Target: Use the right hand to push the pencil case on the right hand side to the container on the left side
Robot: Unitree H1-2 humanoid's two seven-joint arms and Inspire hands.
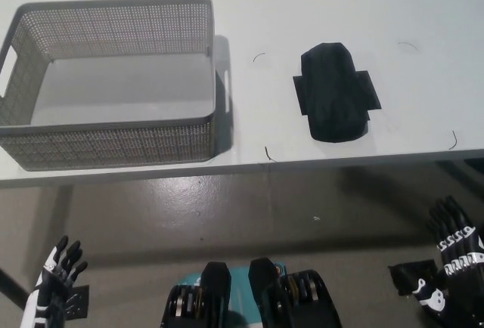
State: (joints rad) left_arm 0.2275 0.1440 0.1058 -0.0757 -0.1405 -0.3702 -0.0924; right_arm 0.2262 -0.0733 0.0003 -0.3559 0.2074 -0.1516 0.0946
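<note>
Item: black pencil case (335,94), flat on counter (302,10) right of grey container (113,143); right hand (454,249) low, holding nothing, fingers spread—should approach case's right edge, push leftward evenly.

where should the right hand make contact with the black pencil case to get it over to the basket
Probably on the pencil case's long right edge, coming from the right. It lies flat, lengthwise away from the robot, so that broad side faces away from the basket. The right hand is held in front of the table.
</note>
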